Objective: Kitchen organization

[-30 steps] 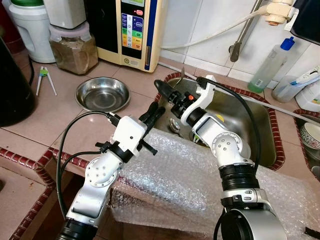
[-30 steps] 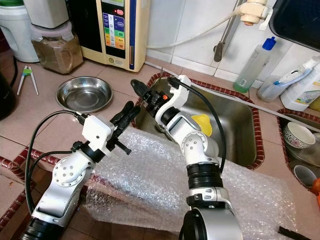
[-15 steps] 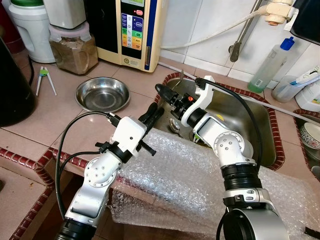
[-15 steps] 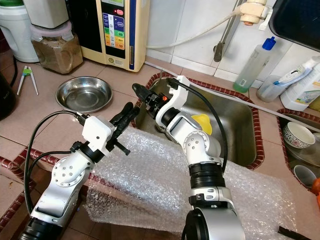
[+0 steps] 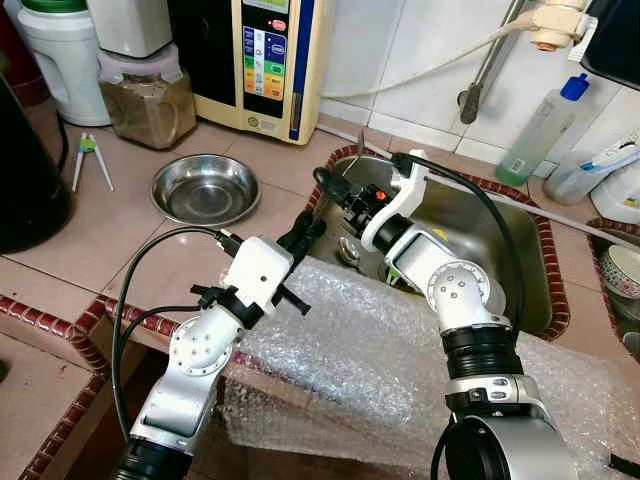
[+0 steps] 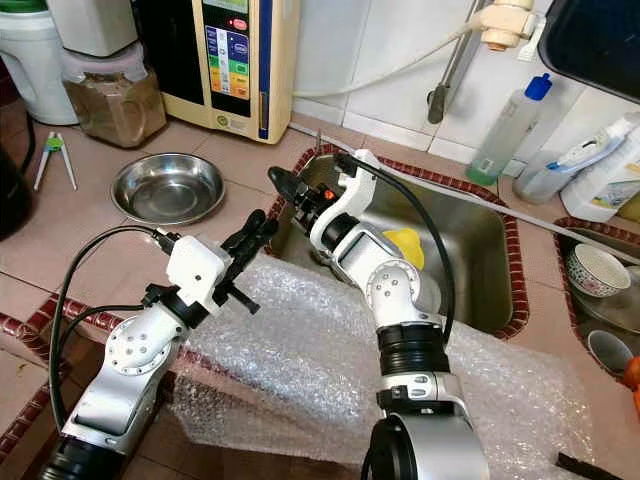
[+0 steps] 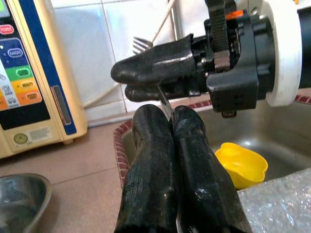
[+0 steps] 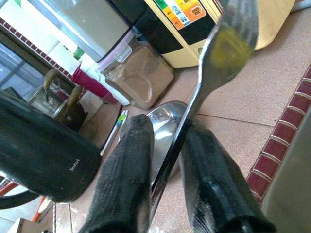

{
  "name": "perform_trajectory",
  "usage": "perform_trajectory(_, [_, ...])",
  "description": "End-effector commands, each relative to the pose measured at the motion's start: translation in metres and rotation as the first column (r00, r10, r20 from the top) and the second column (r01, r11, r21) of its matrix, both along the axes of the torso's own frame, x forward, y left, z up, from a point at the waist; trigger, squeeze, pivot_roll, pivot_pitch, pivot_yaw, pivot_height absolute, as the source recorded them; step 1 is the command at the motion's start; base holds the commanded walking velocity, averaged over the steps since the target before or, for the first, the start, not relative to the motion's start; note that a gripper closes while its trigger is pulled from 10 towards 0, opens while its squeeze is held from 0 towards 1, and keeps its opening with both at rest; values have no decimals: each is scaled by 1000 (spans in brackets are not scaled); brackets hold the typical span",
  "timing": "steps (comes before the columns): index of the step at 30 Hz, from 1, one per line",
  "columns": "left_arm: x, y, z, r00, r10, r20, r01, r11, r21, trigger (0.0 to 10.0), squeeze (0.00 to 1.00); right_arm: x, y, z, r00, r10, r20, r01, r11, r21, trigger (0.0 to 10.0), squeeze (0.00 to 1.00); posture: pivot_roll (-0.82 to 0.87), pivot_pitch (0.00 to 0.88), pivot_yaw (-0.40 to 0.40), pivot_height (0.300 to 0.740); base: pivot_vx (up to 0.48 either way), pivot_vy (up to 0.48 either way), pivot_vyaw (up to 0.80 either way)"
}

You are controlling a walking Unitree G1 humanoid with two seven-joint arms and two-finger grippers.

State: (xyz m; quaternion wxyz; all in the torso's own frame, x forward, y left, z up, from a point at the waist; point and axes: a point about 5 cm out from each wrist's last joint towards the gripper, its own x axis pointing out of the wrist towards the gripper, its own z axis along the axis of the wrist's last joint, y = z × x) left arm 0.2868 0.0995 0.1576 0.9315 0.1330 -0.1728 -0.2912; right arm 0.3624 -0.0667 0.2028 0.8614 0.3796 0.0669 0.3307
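A metal fork [image 5: 361,145] stands tines-up over the left rim of the steel sink [image 5: 510,250]. My right gripper [image 5: 325,182] is shut on its handle; in the right wrist view the fork [image 8: 228,43] runs up between the two black fingers [image 8: 121,184]. My left gripper [image 5: 310,230] sits just below, over the sink's left edge. In the left wrist view the lower end of the fork handle [image 7: 164,103] enters between its shut fingertips [image 7: 146,126]. A steel bowl [image 5: 205,187] rests on the counter to the left of both grippers.
Bubble wrap [image 5: 400,360] covers the counter's front edge under both arms. A spoon [image 5: 348,250] and a yellow item [image 6: 403,245] lie in the sink. A brown-filled jar [image 5: 150,100], a water appliance [image 5: 265,60] and a black kettle [image 5: 25,170] stand at the back left.
My right gripper has stayed in place with the fork. The left arm has come down a little.
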Motion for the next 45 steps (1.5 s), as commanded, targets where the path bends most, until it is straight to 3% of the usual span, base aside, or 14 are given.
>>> perform_trajectory(1, [0,4,9,999,12,48,-12,1000,-14,0,0,5,-25,-10,993,-113,-46,111,993,-48,0,0,136,98,-126,740,0,0,0])
perform_trajectory(6, [1,4,6,999,22,42,-22,1000,-3,667,0,12,-38,-13,971,-229,-63,224,971,-79,0,0,129,95,-124,740,0,0,0])
perform_trajectory(7, [2,4,6,999,35,40,-36,999,6,4667,0,15,-41,-14,961,-266,-73,259,961,-94,0,0,130,94,-124,740,0,0,0])
perform_trajectory(8, [2,4,6,999,35,40,-36,999,6,4667,0,15,-41,-14,961,-266,-73,259,961,-94,0,0,130,94,-124,740,0,0,0])
perform_trajectory(9, [3,5,5,999,36,25,-36,999,-5,10000,0,17,-43,-16,953,-292,-77,283,953,-111,0,0,130,94,-124,740,0,0,0])
perform_trajectory(10, [3,6,5,999,39,22,-38,999,-9,10000,420,17,-44,-16,949,-304,-79,294,949,-114,0,0,130,94,-124,740,0,0,0])
perform_trajectory(11, [3,6,5,999,41,22,-41,999,-11,10000,420,18,-44,-16,947,-312,-81,302,947,-115,0,0,130,94,-124,740,0,0,0])
perform_trajectory(12, [4,7,5,999,46,21,-46,999,-14,10000,1000,18,-45,-17,944,-319,-83,309,944,-116,0,0,136,92,-124,740,0,0,0])
perform_trajectory(23, [6,10,3,998,60,-25,-61,997,-40,10000,1000,27,-64,-26,872,-473,-126,454,878,-154,0,0,140,92,-125,740,0,0,0])
perform_trajectory(34, [-4,5,-14,986,-54,-157,54,999,-6,10000,1000,24,-114,-64,622,-733,-276,674,681,-287,0,0,148,98,-117,740,0,0,0])
perform_trajectory(39, [-7,1,-18,979,-86,-185,88,996,6,10000,1000,23,-118,-72,599,-753,-274,674,658,-336,0,0,147,98,-114,740,0,0,0])
perform_trajectory(40, [-6,1,-17,979,-85,-186,87,996,6,10000,1000,22,-116,-73,600,-755,-264,665,654,-361,4078,24,146,97,-113,740,0,0,0])
perform_trajectory(41, [-6,1,-17,979,-85,-186,88,996,6,10000,1000,22,-116,-73,597,-758,-263,665,651,-367,10000,1000,146,97,-113,740,0,0,0])
perform_trajectory(45, [-4,3,-17,980,-70,-186,75,997,18,10000,1000,22,-114,-75,594,-754,-279,670,657,-346,10000,1000,148,98,-112,740,0,0,0])
